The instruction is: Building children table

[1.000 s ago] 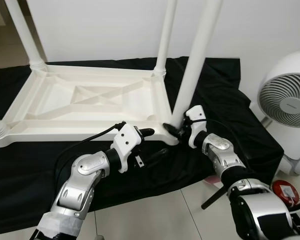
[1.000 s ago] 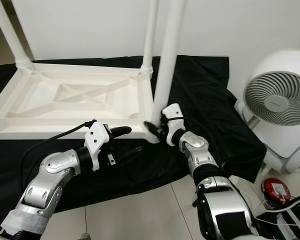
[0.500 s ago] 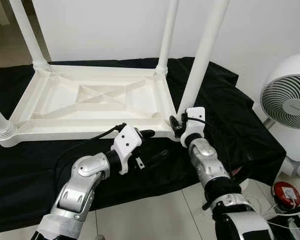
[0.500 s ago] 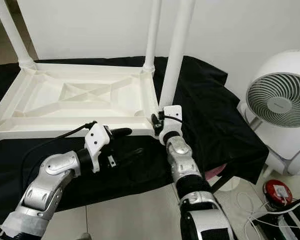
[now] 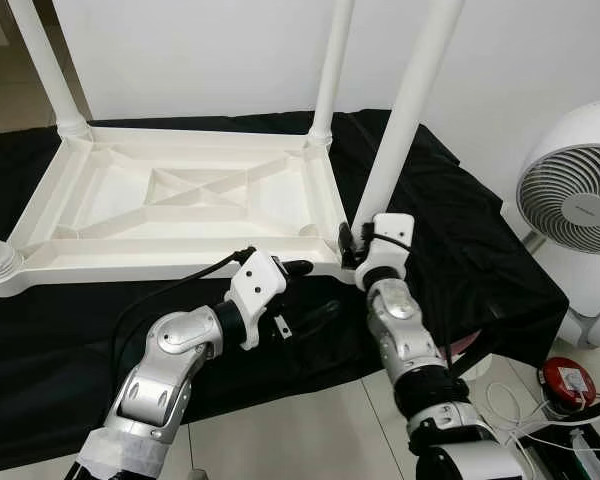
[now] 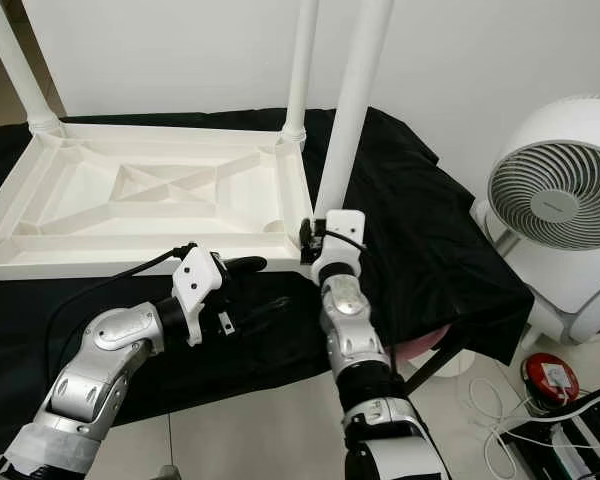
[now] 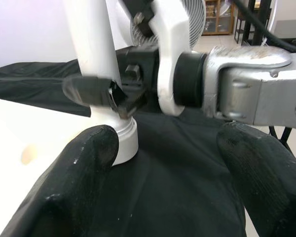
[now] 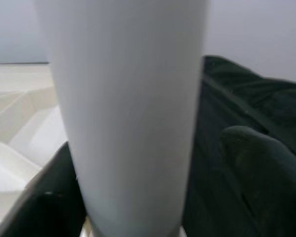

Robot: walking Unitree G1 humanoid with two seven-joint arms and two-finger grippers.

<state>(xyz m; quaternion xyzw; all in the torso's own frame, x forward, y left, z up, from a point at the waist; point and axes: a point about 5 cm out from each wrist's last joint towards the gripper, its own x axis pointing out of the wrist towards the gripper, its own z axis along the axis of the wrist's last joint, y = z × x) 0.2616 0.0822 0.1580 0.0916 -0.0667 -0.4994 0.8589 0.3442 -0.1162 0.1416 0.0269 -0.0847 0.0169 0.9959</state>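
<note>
Left eye view gives you the white table [image 5: 180,200] upside down on a black cloth [image 5: 460,230]. Your right gripper [image 5: 348,243] has its fingers around the base of the near right leg [image 5: 400,110]. Your left gripper [image 5: 305,287] hangs spread and empty just beside that corner.

A plain white wall [image 5: 200,50] rises behind a black cloth [image 5: 460,220], with a white fan [image 6: 565,215] on the pale tiled floor [image 5: 310,430].
</note>
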